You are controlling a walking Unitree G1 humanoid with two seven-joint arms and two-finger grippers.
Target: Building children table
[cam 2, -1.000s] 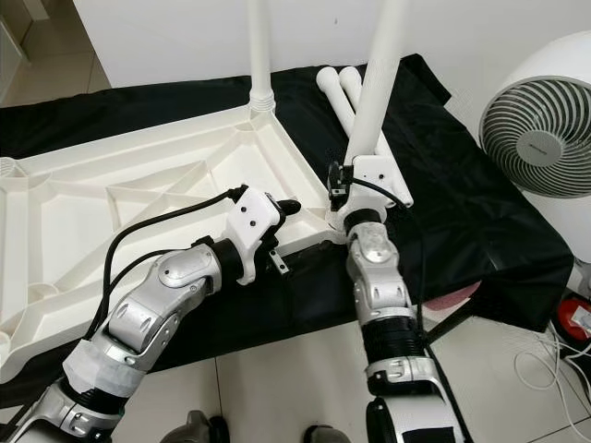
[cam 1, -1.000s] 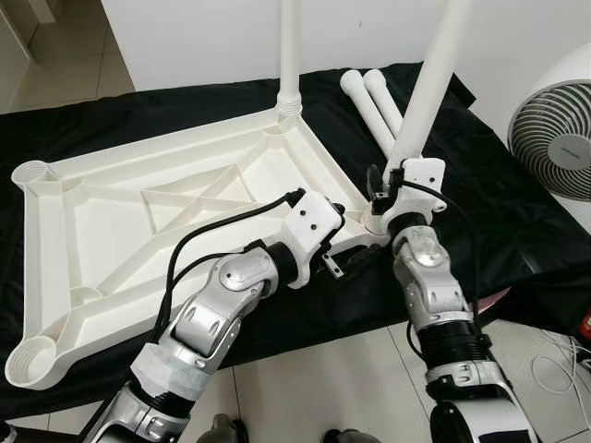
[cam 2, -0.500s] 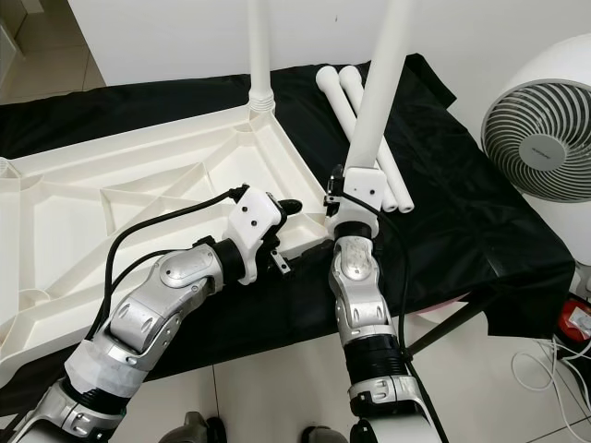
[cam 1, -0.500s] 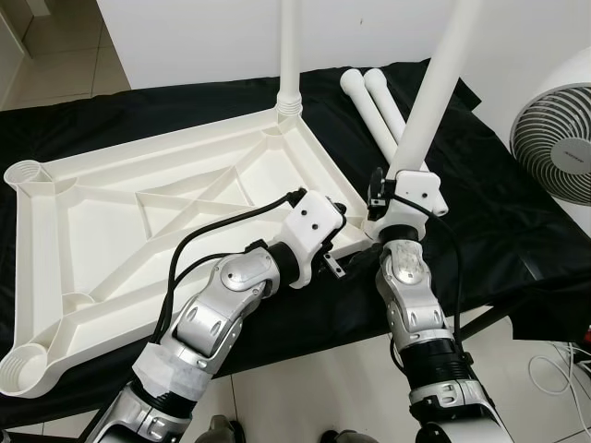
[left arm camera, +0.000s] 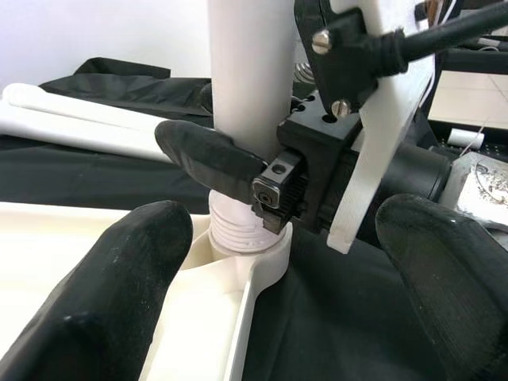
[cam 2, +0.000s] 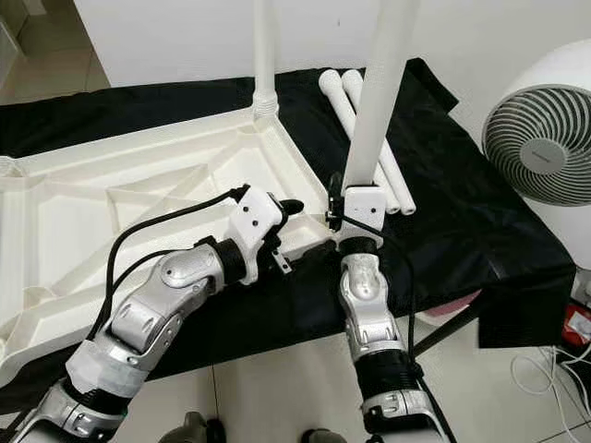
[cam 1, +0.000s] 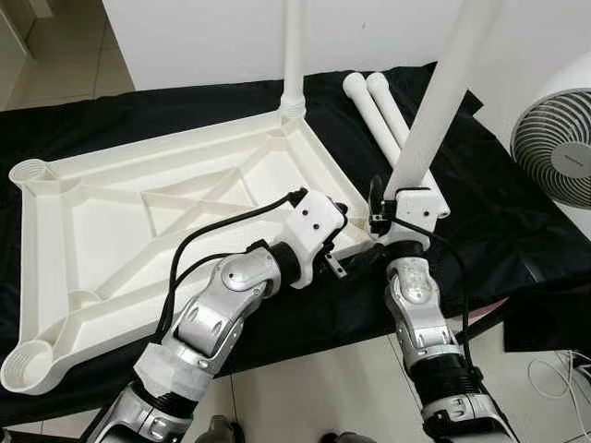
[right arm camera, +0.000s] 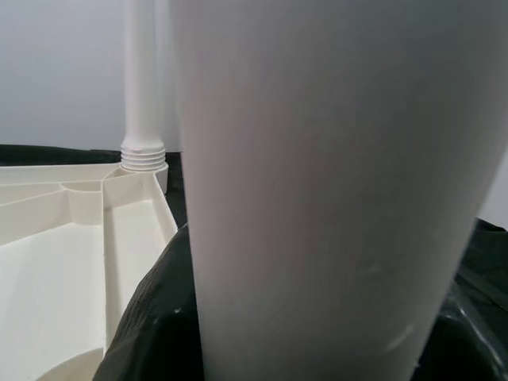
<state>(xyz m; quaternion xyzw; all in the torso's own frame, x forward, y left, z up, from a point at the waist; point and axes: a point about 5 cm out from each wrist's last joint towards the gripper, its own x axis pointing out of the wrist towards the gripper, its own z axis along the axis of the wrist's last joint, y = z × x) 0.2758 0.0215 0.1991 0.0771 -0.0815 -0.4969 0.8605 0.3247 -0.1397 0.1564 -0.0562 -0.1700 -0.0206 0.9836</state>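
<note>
The right gripper (left arm camera: 238, 171) pinches the long white plastic table leg (cam 1: 443, 101) just above its threaded end, which sits in the near corner socket of the upturned white plastic tabletop (cam 1: 138, 221) on the black cloth (cam 1: 499, 203). The left gripper (left arm camera: 278, 317) hovers spread beside that corner. The leg leans, so it may cross-thread or pop out if turned.

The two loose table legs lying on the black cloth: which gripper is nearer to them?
Right. The right gripper, clamped on the upright leg, is beside the loose legs; the left gripper sits farther, over the tabletop corner.
</note>
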